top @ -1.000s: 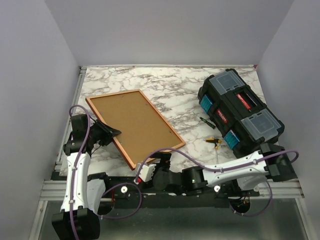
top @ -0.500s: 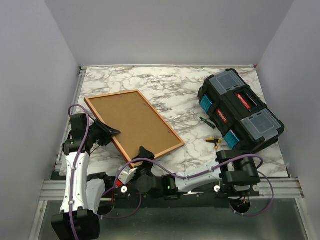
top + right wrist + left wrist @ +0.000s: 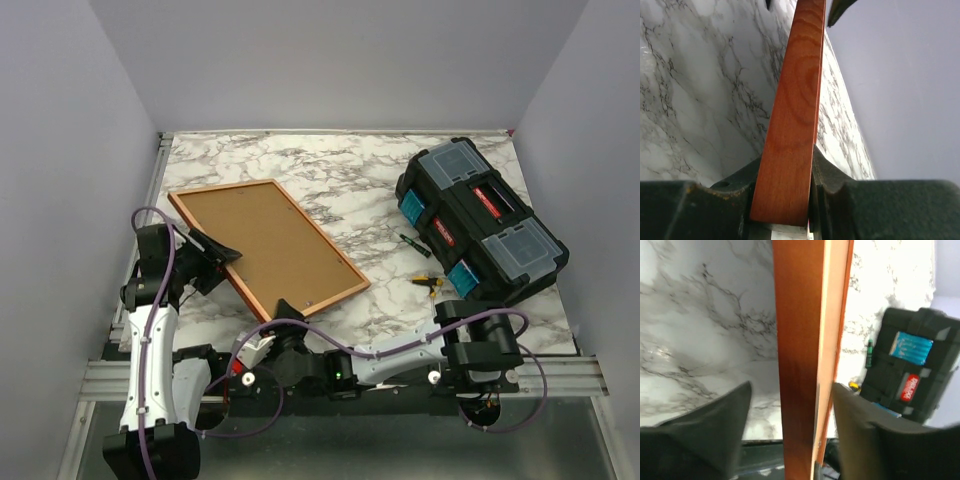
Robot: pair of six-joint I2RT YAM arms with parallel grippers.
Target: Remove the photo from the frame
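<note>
1. Swinging leftward away from the black toolbox (image 3: 480,225), the right arm has carried the right gripper (image 3: 290,308) onto the frame (image 3: 265,248) and its jaws have closed. The left jaws have eased apart meanwhile.
2. The right gripper is clamped on the frame, with both fingers pressed flat against the orange-red rail. The grip sits on the short end that lies nearer the toolbox's near corner.
3. The left gripper (image 3: 222,253) stands open astride the long rail on the side facing away from the toolbox. A gap shows at each finger, so it holds nothing.
4. The frame is held left of the toolbox and well apart from it, up over the marble table (image 3: 350,170). Its back faces up, showing the brown backing board (image 3: 250,225), and the photo is hidden beneath.
5. The frame's long axis runs diagonally, and its gripped end angles toward the toolbox while the other end angles away.
6. Both grippers are on the frame, the right at its end and the left at its flank. With the right steadying it, the left arm looks better placed to work at the backing.
</note>
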